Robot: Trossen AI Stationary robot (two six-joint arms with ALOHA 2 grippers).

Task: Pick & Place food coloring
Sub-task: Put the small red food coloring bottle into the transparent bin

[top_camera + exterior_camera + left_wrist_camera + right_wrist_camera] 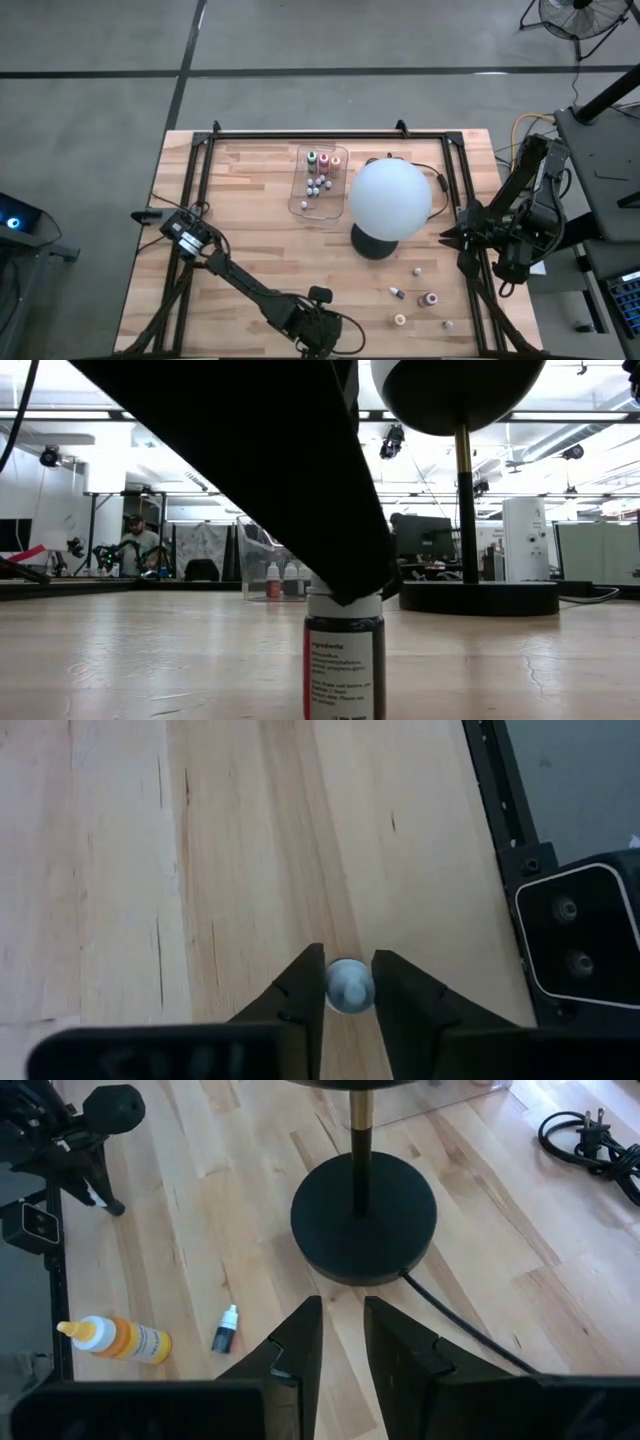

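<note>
Tray (300, 195), clear plastic, far side of table beside globe lamp (389, 200), holds several upright food coloring bottles (320, 172). Left gripper (348, 982) at near edge, pointing down, jaws clamped on white cap of dark bottle (343, 665) standing upright, long axis vertical. Right gripper (343, 1328) at right edge, jaws slightly apart, empty; orange bottle (118, 1339) stands upright nearby

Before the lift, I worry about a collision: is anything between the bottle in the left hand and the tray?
Nothing visible. The left hand grips the bottle at the near edge; bare wood runs to the tray. The lamp stands beside the tray.
</note>
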